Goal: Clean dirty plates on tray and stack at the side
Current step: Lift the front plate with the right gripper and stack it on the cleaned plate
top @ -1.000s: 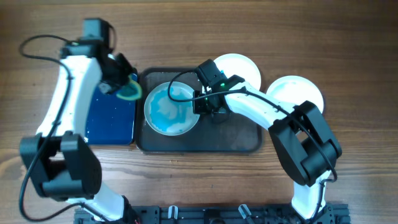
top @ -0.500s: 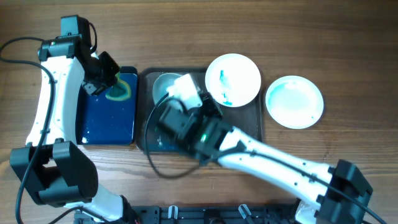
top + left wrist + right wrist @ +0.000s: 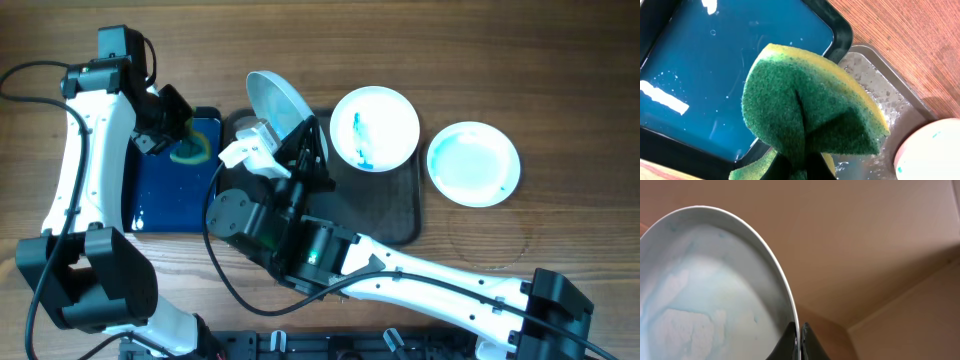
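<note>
Lifted since half a second ago, one plate (image 3: 276, 98) stands tilted at upper centre above the tray (image 3: 375, 215), its rim pinched by the right end effector (image 3: 799, 339). At upper left, the left end effector (image 3: 796, 169) clamps the green sponge (image 3: 805, 110) over the blue tray (image 3: 715, 75).

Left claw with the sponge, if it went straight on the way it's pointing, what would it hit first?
The sponge in the left claw would likely press onto the blue tray, at its black rim next to the dark tray. Depth is hard to judge, but nothing appears to lie between.
</note>
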